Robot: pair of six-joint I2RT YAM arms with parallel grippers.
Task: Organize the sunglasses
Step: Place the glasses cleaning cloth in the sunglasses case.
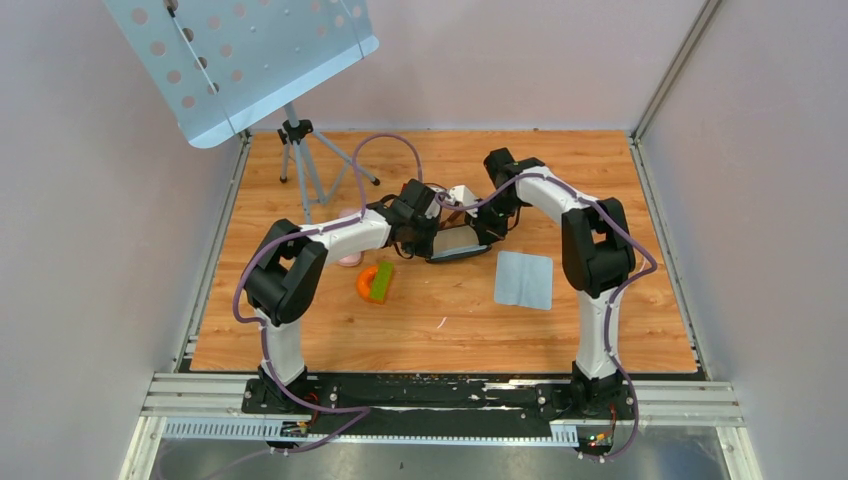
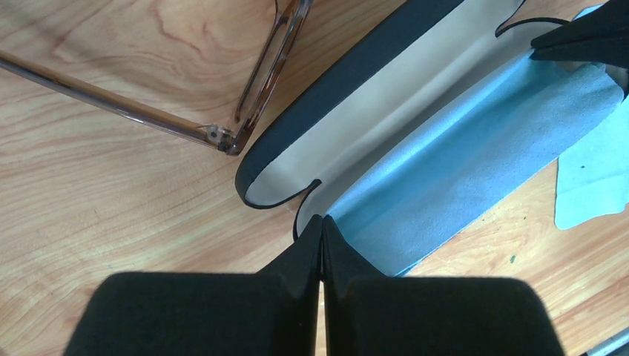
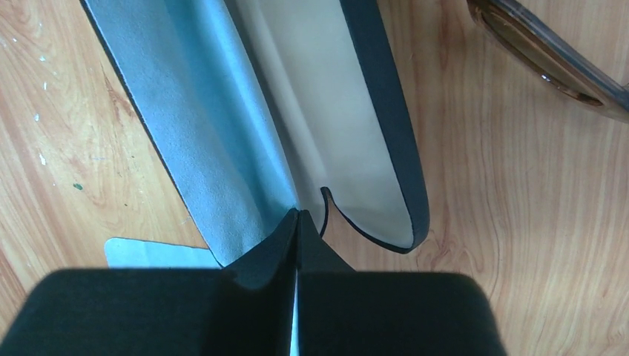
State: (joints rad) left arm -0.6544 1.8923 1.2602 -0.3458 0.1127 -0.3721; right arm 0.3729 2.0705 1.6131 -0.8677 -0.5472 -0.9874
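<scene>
Left hand (image 2: 321, 222): closed, tips at open black case (image 2: 356, 141) end
Right hand (image 3: 297, 215): closed, opposite end
Sunglasses (image 2: 256, 96): beside case, on table (image 2: 89, 193)

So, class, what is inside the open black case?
The case holds a blue cloth over its cream lining. The sunglasses lie outside it. The left gripper and right gripper cover its ends.

Table: the light wood-grain table top (image 2: 89, 193) looked smooth, with a faint sheen.
Case shell: the black oblong glasses case (image 2: 345, 78) looked matt outside.
Case lining: it was smooth cream, with a separate soft, napped pale-blue cloth over one half.
Sunglasses: the thin brown translucent plastic sunglasses (image 2: 256, 96) looked glossy.
Cloth: the pale blue-grey square cloth (image 1: 524, 279) looked matt.
</scene>
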